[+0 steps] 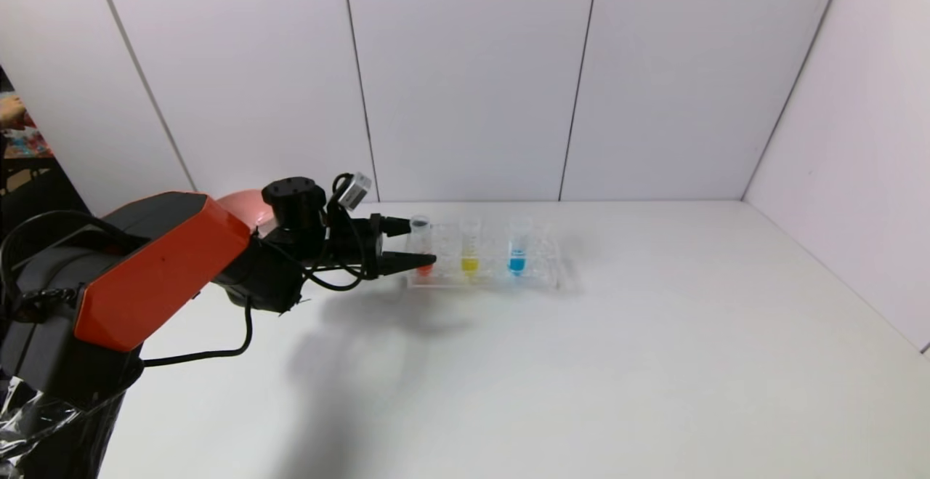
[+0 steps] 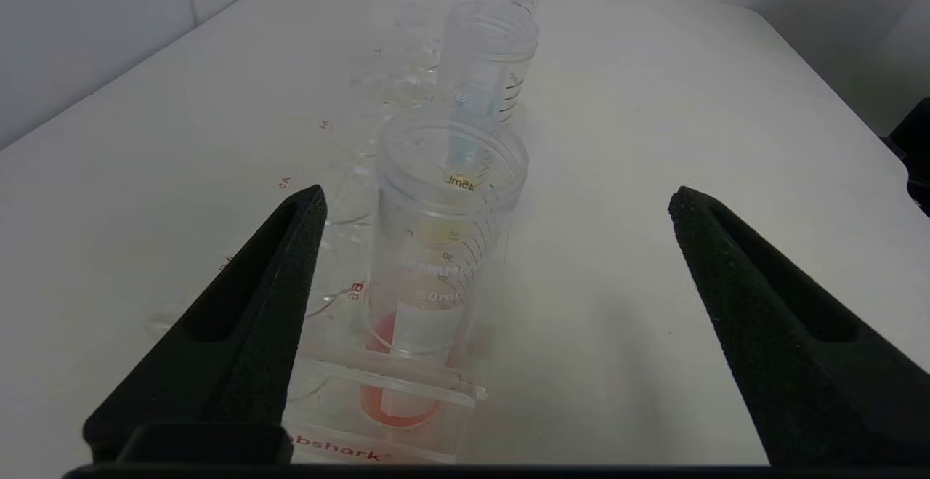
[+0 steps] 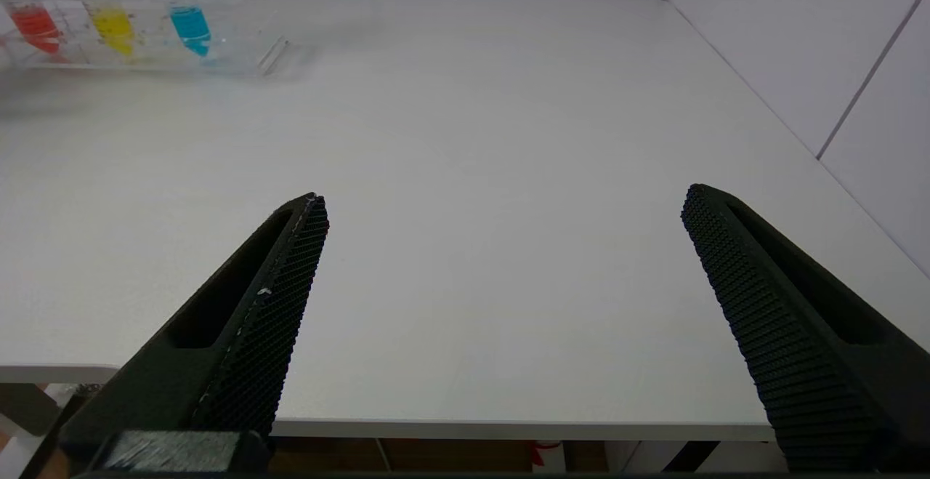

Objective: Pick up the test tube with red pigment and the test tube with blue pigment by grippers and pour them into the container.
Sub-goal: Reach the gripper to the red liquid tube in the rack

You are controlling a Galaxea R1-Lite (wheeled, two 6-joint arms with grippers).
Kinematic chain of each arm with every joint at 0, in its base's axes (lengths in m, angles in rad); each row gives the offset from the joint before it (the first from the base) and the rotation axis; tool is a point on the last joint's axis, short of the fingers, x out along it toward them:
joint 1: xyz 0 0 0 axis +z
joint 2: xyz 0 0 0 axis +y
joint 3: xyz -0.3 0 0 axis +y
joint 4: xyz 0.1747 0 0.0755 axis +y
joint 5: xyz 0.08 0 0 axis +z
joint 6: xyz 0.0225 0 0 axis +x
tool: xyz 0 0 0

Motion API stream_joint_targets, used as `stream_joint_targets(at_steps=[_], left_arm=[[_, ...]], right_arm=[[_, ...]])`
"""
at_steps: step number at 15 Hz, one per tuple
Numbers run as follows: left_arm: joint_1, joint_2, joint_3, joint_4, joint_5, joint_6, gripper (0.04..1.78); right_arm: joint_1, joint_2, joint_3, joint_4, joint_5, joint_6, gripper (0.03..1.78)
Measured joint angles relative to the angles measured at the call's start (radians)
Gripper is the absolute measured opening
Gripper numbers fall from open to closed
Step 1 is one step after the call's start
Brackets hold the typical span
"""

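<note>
The test tube with red pigment [image 1: 422,245] stands upright at the left end of a clear rack [image 1: 541,275]. The test tube with blue pigment [image 1: 517,254] stands third in the row, past a yellow one [image 1: 470,250]. My left gripper [image 1: 421,243] reaches in level from the left, open, with a finger on either side of the red tube [image 2: 436,246]. In the left wrist view the tube stands nearer one finger [image 2: 287,261], touching neither. My right gripper [image 3: 505,199] is open and empty over the table's near edge, far from the rack [image 3: 240,21]. The container is hidden.
A pink bowl [image 1: 243,204] shows partly behind my left arm at the back left. The white table [image 1: 654,355] stretches right and forward of the rack. Wall panels close off the back and right sides.
</note>
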Motion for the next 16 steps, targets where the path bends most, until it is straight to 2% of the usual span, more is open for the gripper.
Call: stream_joint_targets(at_steps=[3,6,7,9,16], left_arm=[[-0.012,0.005,-0.003,0.001,0.001,0.000,1.25],[-0.012,0.009,-0.009,0.000,0.004,0.000,0.68],[-0.013,0.010,-0.010,-0.001,0.005,0.002,0.58],[-0.013,0.011,-0.011,-0.001,0.006,0.002,0.53],[-0.013,0.011,-0.018,0.010,0.000,-0.001,0.53]], right_arm=[[0.000,0.000,0.000,0.000,0.000,0.000,1.78],[0.000,0.000,0.000,0.000,0.000,0.000,1.77],[0.000,0.000,0.000,0.000,0.000,0.000,1.77],[0.000,0.000,0.000,0.000,0.000,0.000,1.77],[0.000,0.000,0.000,0.000,0.000,0.000,1.77]])
